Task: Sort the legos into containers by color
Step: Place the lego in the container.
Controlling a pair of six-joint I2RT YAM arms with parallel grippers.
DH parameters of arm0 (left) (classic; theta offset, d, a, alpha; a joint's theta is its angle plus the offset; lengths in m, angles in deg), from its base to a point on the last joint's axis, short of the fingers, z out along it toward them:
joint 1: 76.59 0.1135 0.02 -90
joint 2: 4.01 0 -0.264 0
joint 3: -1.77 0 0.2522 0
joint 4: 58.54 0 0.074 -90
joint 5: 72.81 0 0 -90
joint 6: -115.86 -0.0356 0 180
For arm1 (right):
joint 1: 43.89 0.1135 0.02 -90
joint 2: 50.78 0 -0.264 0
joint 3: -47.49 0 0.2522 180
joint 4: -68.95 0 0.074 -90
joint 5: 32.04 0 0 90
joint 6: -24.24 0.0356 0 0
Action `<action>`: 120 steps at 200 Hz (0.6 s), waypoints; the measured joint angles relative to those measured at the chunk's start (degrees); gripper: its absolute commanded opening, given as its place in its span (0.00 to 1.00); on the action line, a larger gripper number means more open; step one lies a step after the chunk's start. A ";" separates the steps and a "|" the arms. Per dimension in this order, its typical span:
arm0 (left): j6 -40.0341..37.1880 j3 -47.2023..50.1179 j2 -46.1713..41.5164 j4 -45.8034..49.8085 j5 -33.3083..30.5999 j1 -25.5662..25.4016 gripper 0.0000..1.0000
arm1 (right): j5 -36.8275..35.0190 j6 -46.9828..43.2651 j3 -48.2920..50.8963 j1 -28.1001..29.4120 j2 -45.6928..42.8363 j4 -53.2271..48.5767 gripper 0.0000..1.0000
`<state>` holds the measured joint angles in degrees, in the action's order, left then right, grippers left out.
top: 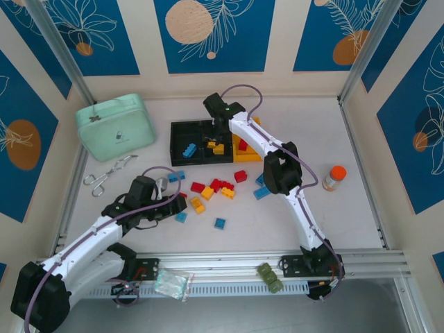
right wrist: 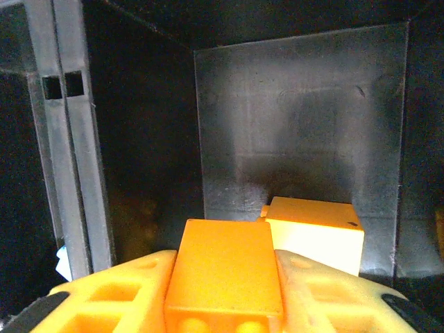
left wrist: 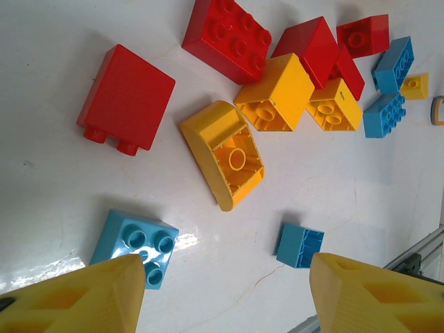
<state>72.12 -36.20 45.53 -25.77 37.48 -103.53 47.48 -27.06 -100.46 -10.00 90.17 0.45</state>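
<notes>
- the bench [top: 326, 222] has loads of bare room to the right and on the near side, but an orange-capped bottle stands on the right, so I'd watch for it when swinging an arm there; the mint-green case [top: 114, 128] sits far left, well clear of the work
- the containers [top: 175, 142] are at the back, two black bins and a yellow one joined in a row; I can see blue in the left black one, yellow in the middle, red in the yellow one
- right hand [right wrist: 225, 291] is down inside the middle black bin, pinching a yellow brick [right wrist: 223, 246] by its two flat sides, no gap I can see at either finger; the bin wall [right wrist: 298, 111] is close ahead and another yellow brick [right wrist: 316, 229] lies just past, so I reckon straight up is the only clean way out
- left hand [left wrist: 225, 295] hangs over the loose legos [top: 215, 189] mid-bench, spread wide and empty
- these are hard, light, glossy plastic, so I'd guess they skate on the bench if nudged; flat opposite walls are the place to squeeze, not studs
- the curved yellow brick [left wrist: 223, 152] lies hollow side up, and that sloped face looks like a slippy hold
- the blue studded brick [left wrist: 135, 246] sits just by one finger with free room around it
- the small blue brick [left wrist: 300, 244] lies on its own too, while the red and yellow pile beyond is packed touching, so fingers would bump neighbours there
</notes>
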 measured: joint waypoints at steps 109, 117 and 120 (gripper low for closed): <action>-0.04 0.02 -1.05 2.71 -2.91 -0.11 0.64 | -0.52 0.07 13.60 0.98 -12.92 3.50 0.48; -0.11 -0.04 -0.72 3.06 -3.08 -0.11 0.64 | -0.52 0.07 16.76 1.25 -16.06 4.63 0.47; -0.20 -0.11 -0.55 3.17 -3.23 -0.11 0.64 | -0.46 0.04 18.38 1.40 -17.66 5.22 0.48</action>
<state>71.92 -36.31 44.98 -22.60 34.25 -103.64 47.02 -27.02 -82.08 -8.60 72.51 5.67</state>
